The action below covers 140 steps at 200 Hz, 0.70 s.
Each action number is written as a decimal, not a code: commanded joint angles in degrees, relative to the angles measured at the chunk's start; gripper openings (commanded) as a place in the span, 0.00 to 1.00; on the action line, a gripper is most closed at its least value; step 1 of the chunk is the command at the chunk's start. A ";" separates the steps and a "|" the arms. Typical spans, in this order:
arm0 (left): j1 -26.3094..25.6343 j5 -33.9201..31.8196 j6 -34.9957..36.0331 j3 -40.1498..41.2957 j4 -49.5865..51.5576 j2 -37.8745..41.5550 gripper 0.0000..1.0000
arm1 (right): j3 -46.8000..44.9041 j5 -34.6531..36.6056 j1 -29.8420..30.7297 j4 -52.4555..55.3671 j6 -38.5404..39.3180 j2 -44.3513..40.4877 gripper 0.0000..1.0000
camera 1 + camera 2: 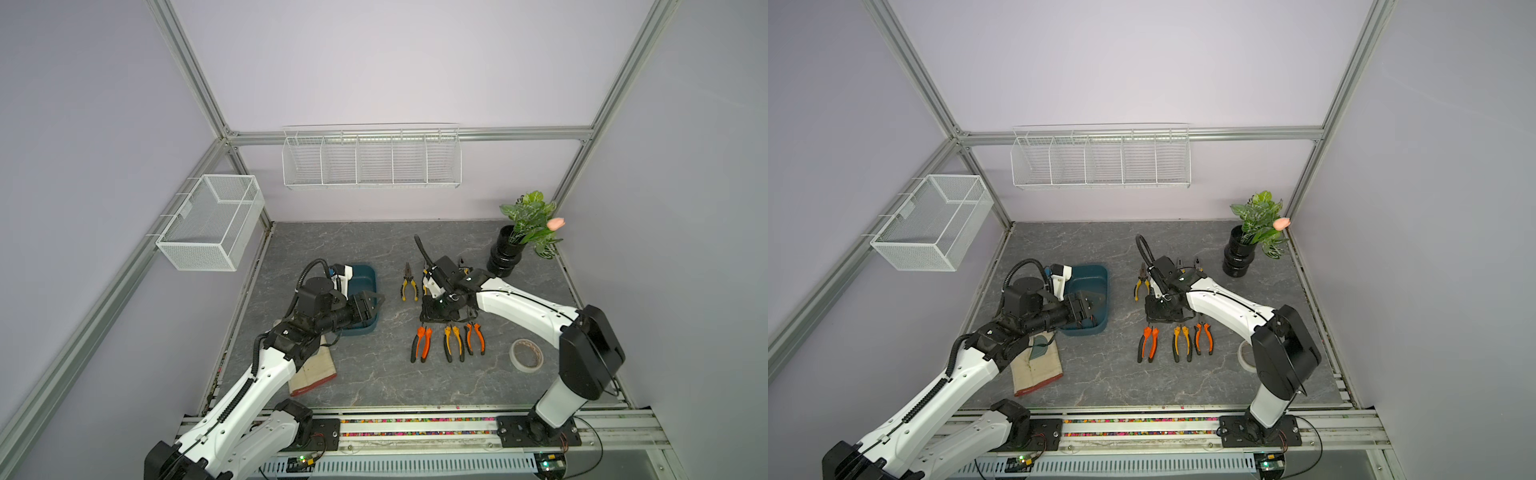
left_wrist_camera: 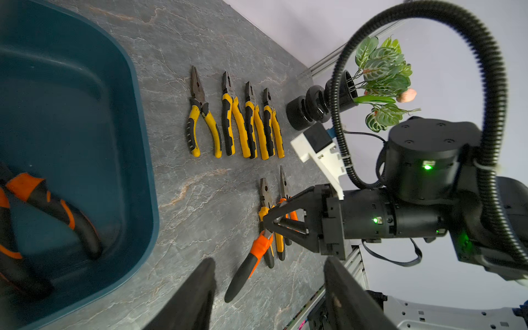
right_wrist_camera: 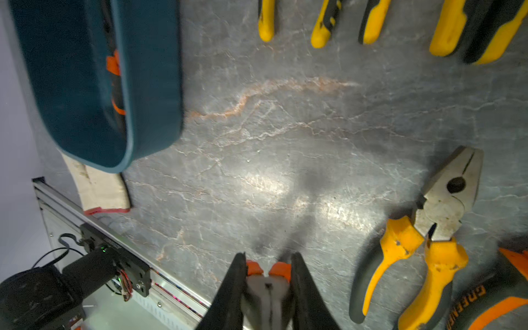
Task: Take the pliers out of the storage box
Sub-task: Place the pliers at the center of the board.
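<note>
Low over the desk (image 1: 374, 386), setting down orange pliers (image 2: 261, 245) clamped in the right pincer (image 3: 268, 257); next, release, then lower the open left pincer (image 2: 269, 261) onto the pair (image 2: 54, 205) in the storage box (image 2: 143, 160).

Right arm (image 1: 519, 305) covers most far yellow pliers (image 1: 408, 277) in both top views; left arm (image 1: 266, 374) hides much of the storage box (image 1: 365, 274) floor. Orange pliers (image 2: 54, 205) inside run off the left wrist frame.
</note>
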<state>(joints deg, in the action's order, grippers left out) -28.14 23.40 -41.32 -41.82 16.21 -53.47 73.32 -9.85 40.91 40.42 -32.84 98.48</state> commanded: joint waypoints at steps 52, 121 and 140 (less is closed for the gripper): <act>0.17 -0.03 1.92 0.89 1.50 1.29 0.62 | 11.08 7.85 -0.15 8.69 8.73 9.64 0.07; 0.19 -0.05 2.08 0.89 1.02 0.30 0.62 | 10.60 8.20 -1.25 7.83 9.82 13.32 0.06; 0.19 0.06 1.98 0.74 0.83 -0.07 0.62 | 10.11 8.27 -1.68 7.53 9.79 13.45 0.07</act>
<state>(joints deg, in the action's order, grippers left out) -28.14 23.42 -40.16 -41.56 17.02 -53.23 84.49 -3.64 40.14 47.29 -24.95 111.42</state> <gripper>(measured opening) 0.621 0.248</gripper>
